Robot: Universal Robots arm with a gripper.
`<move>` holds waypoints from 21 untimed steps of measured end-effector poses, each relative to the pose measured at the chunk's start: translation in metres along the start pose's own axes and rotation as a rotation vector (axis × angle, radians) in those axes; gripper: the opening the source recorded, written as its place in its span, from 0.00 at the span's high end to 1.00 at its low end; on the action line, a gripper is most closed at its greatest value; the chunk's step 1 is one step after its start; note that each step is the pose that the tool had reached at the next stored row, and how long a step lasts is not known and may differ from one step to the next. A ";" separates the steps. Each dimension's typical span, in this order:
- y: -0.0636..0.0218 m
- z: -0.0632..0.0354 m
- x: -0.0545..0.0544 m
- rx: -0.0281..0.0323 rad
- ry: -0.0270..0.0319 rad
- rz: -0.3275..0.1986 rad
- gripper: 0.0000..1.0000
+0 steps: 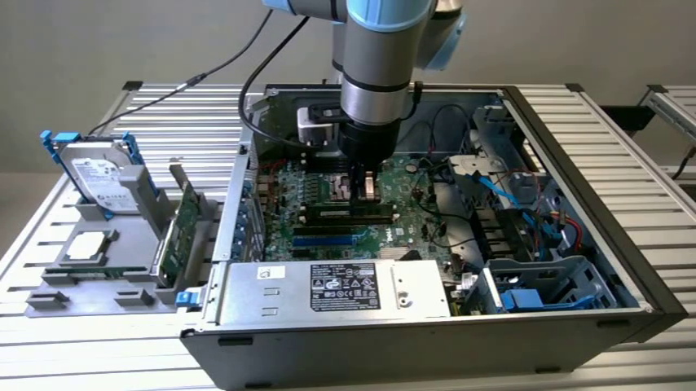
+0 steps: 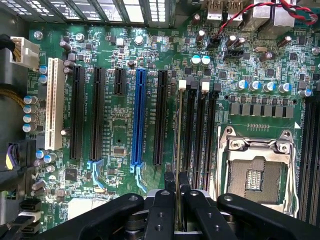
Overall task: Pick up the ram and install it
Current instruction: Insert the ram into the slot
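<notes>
- Surface: your work rests on a table (image 1: 609,122) of ribbed aluminium slats. An open computer case (image 1: 435,350) lies on its side over the middle of the table, reaching to the near edge.
- Room: a plain pale wall (image 1: 109,41) stands behind the far edge. A second table (image 1: 674,106) of the same slats shows at the exterior view's right. A black cable (image 1: 163,91) runs across the far corner at the exterior view's left.
- Side store: a grey fixture (image 1: 98,281) sits near the table's edge at the exterior view's left, beside the case. It holds a hard drive (image 1: 98,175) with blue rails and an upright expansion card (image 1: 182,224).
- Case interior: the green motherboard (image 2: 115,130) covers the floor, and the power supply (image 1: 337,289) lies along the near wall.
- Arm: the arm (image 1: 376,73) reaches straight down into the case.
- Gripper: your gripper (image 2: 177,182) is narrow, its fingers pinched on the ram (image 2: 179,135).
- Ram: you see it edge-on, lined up along the black memory slots (image 2: 200,135), between the blue slot (image 2: 139,120) and the processor socket (image 2: 255,175). Whether it is seated cannot be told.
</notes>
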State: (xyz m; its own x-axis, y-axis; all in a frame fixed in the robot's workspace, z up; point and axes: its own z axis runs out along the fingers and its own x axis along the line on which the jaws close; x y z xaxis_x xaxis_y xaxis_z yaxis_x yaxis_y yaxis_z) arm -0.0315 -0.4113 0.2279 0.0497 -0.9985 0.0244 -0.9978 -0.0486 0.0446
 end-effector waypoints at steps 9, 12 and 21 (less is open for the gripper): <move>-0.0001 0.0016 -0.001 0.0001 -0.0003 0.000 0.86; -0.0002 0.0019 -0.002 0.0001 -0.0002 0.000 0.86; -0.0002 0.0038 -0.002 0.0000 -0.0003 0.003 0.86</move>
State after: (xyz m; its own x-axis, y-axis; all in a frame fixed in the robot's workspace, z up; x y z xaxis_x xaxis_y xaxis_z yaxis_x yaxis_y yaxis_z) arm -0.0315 -0.4096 0.2241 0.0470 -0.9986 0.0243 -0.9980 -0.0459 0.0446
